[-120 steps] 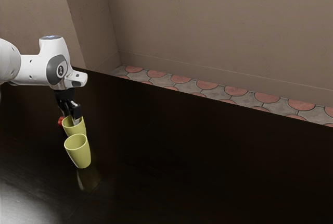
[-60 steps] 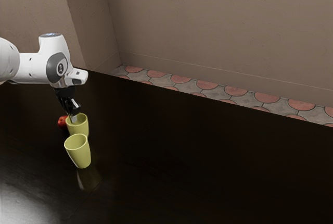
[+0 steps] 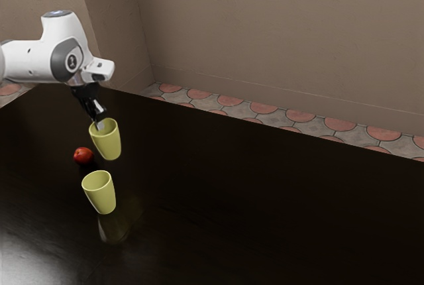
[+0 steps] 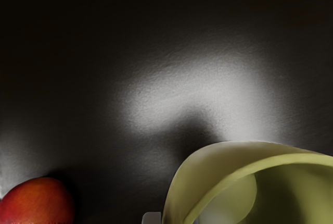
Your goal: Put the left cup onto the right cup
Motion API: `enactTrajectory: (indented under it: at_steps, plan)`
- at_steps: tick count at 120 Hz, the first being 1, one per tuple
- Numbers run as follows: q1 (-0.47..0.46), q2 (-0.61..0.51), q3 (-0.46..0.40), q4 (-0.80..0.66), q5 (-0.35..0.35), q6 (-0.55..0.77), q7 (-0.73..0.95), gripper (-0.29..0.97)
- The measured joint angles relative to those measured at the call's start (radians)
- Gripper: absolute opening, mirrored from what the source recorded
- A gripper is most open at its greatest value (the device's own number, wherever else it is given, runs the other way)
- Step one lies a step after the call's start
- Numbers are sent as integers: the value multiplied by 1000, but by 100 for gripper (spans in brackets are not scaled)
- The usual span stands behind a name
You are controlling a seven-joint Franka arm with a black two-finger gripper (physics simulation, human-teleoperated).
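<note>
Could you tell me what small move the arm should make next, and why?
Probably carry the lifted cup across until it sits above the standing cup. The gripper holds it by the rim, clear of the table, and the standing cup stands upright and open-mouthed nearer the camera.

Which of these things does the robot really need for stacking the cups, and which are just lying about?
Part of the job:
- gripper
- held yellow-green cup, gripped at its rim, off the table
- standing yellow-green cup, below it

Just lying about:
- red apple, resting on the dark table
</note>
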Motion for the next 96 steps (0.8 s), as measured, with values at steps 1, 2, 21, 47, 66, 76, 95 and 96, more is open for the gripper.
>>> enactTrajectory:
  at_steps: [1, 2, 21, 47, 66, 76, 95, 96]
  plan:
    - [-1, -3, 0, 0, 0, -1, 0, -10]
    - [-2, -6, 0, 0, 0, -2, 0, -10]
    - [-16, -58, -1, -2, 2, -28, -4, -11]
    - [-45, -84, -1, -19, 4, -48, -10, -11]
    - [-72, -132, -3, -65, 6, -53, -16, -11]
    - [-76, -170, -6, -102, 7, -54, -20, -11]
    - [-78, -221, -11, -146, 8, -54, -27, -11]
    - [-78, -223, -11, -148, 8, -54, -27, -11]
